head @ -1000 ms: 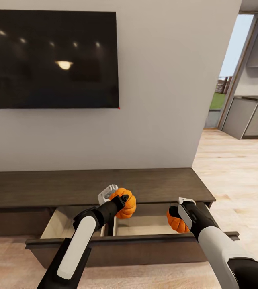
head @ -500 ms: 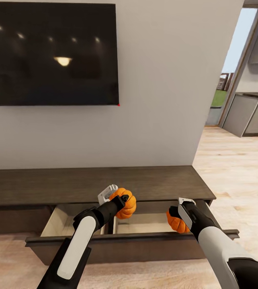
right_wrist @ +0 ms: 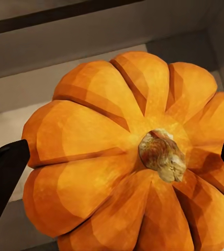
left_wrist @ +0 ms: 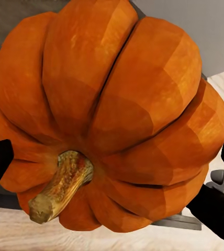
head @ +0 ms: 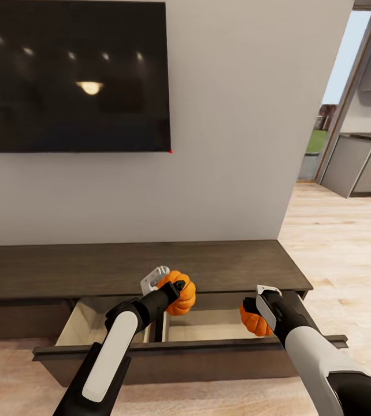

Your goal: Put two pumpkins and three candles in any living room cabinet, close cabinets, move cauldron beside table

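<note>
Since the earlier frames the whole head view has shifted slightly, a camera move; arms and pumpkins keep their places, so neither pumpkin has yet been released. Left: wall-mounted TV (head: 73,75) above the cabinet (head: 93,268), whose drawer (head: 180,353) stands pulled out, tan interior exposed. Centre: left gripper (head: 171,289), fingers pinching the left pumpkin (head: 180,293) above the drawer's middle divider; stem visible at the wrist (left_wrist: 59,185). Right: right gripper (head: 255,315), fingers pinching the right pumpkin (head: 252,320) over the drawer's right compartment. Both loads appear poised for lowering and release; candles, closing and cauldron remain.
</note>
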You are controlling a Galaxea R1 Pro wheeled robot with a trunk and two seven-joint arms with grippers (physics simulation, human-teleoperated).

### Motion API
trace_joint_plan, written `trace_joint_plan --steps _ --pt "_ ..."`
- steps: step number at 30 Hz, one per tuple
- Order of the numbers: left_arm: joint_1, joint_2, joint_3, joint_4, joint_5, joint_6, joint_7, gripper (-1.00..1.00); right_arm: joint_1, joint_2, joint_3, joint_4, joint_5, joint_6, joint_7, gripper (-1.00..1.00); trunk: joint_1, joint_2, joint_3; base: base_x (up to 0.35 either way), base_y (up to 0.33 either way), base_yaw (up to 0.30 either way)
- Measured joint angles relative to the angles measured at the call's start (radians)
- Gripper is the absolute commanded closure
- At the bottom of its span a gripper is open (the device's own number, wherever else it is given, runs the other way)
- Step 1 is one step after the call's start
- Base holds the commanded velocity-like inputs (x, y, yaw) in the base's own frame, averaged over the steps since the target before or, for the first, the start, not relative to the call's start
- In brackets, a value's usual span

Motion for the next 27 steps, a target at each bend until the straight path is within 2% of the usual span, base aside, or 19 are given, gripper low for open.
trace_joint_plan --steps 10,16,24,27 --pt "0.0 0.0 0.001 0.0 0.0 0.0 0.0 1.0 0.0 0.0 0.0 0.003 0.002 -0.02 0.0 1.0 0.0 0.0 0.0 0.002 0.0 0.0" --pt "0.0 0.0 0.002 0.0 0.0 0.0 -0.001 1.0 0.0 0.0 0.0 0.005 0.0 -0.028 0.001 1.0 0.0 0.0 0.0 0.144 0.0 0.0" --pt "0.0 0.0 0.006 0.0 0.0 0.0 0.0 1.0 0.0 0.0 0.001 0.006 -0.001 -0.028 0.002 1.0 0.0 0.0 0.0 0.018 0.0 0.0" --pt "0.0 0.0 0.006 0.0 0.0 0.002 0.001 1.0 0.0 0.0 0.001 0.007 -0.001 -0.028 0.002 1.0 0.011 -0.021 -0.009 0.0 0.0 0.0"
